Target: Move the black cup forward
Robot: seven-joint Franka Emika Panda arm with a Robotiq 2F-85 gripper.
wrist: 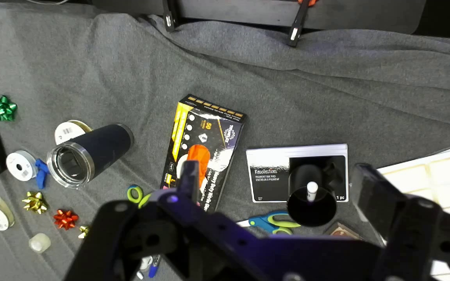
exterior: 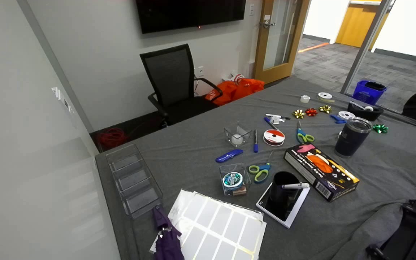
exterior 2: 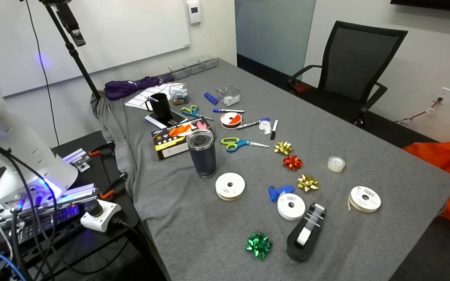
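Seemingly, the approach is the step in hand: the fingers [wrist: 379, 199] stand wide apart, holding nothing, well above the tabletop [exterior 2: 193, 234]. The black cup [exterior 2: 160, 106] sits upright on a flat case [wrist: 268, 177], near the glove box [exterior: 320, 169], with a white-capped marker [exterior: 296, 186] leaning inside. Next, I judge, the fingers need to centre over the cup, descend clear of its handle and the marker, squeeze its wall, then raise it off the case before carrying it forward. The cup is plain, dark and cylindrical, and probably rigid; the case is thin, white-edged and glossy on top; the glove box looks like shiny printed card; the tabletop is matte grey, rumpled like draped fabric.
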